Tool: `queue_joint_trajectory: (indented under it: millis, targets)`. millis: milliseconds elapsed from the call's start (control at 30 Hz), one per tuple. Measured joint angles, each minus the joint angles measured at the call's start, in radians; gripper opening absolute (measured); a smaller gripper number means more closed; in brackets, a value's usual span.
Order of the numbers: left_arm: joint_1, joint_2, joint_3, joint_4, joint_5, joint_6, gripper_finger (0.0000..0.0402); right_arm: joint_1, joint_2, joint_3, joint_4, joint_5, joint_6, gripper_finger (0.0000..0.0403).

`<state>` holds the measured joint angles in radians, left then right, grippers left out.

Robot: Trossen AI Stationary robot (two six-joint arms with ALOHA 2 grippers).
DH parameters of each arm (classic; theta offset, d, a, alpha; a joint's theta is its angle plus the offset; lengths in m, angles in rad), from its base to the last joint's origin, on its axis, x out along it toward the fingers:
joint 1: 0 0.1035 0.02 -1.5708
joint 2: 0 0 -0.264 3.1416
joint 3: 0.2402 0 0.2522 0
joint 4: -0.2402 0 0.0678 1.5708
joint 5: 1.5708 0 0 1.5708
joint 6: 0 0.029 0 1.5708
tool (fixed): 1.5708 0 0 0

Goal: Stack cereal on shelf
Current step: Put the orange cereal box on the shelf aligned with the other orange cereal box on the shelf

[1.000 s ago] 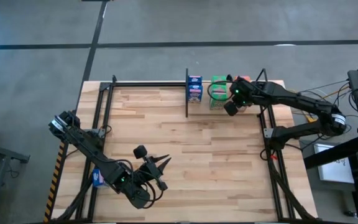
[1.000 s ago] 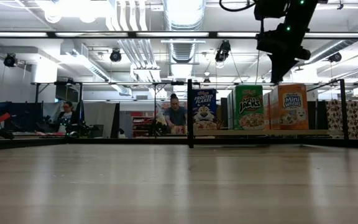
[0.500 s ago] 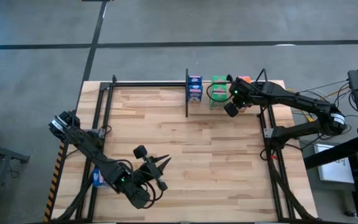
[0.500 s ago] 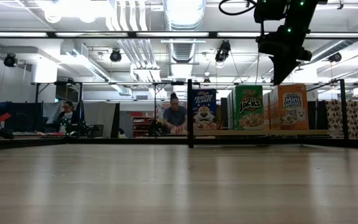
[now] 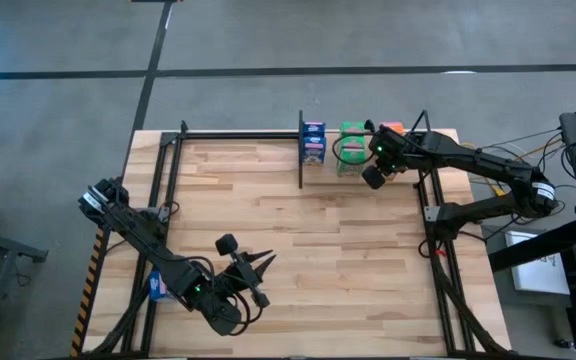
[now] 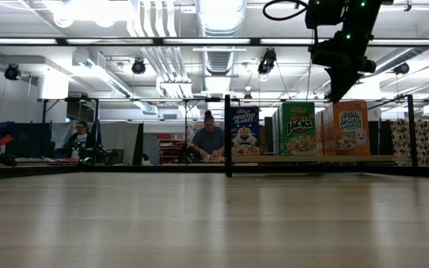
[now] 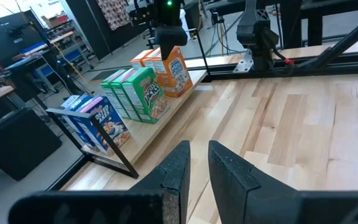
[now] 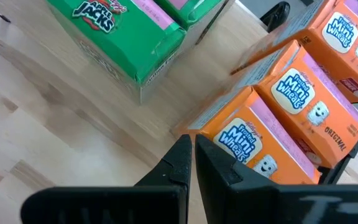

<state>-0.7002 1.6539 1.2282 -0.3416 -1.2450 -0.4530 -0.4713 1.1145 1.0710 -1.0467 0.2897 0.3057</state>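
Our right claw, fingers together and empty, hangs just above the orange cereal boxes on the shelf, so a low sweep could topple them, while our left claw, nearly together, idles over the desk.

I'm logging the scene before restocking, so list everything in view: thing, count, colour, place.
Blue cereal boxes: a row, count unclear, on the shelf by the divider.
Green cereal boxes: a row, count unclear, mid shelf.
Orange cereal boxes: three, shelf's right end.
Shelf: one, light wood, black frame, table's far edge.
Divider: one, black, beside the blue boxes.
Table: one, light wood.
People: two, in the room behind.
Left hand: nearly shut, empty, near table's front.
Right hand: shut, empty, above the orange boxes.
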Motion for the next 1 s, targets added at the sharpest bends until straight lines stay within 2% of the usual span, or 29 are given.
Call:
queue_joint_trajectory:
  millis: [233, 500, 633, 1000]
  targets:
    - [0.000, 0.000, 0.000, 0.000, 0.000, 0.000, 0.0041, 0.000, -0.001, 0.000, 0.001, -0.001, 0.000, 0.0012]
    - [0.000, 0.000, 0.000, 0.000, 0.000, 0.000, 0.0041, 0.004, 0.004, 0.000, 0.105, 0.004, -0.017, 0.0012]
    - [0.000, 0.000, 0.000, 0.001, 0.000, 0.000, 0.0041, 0.002, 0.016, -0.003, 0.096, 0.052, -0.020, 0.0012]
    - [0.000, 0.000, 0.000, 0.001, 0.000, 0.000, 0.0041, 0.002, 0.026, -0.005, 0.057, 0.053, -0.019, 0.0012]
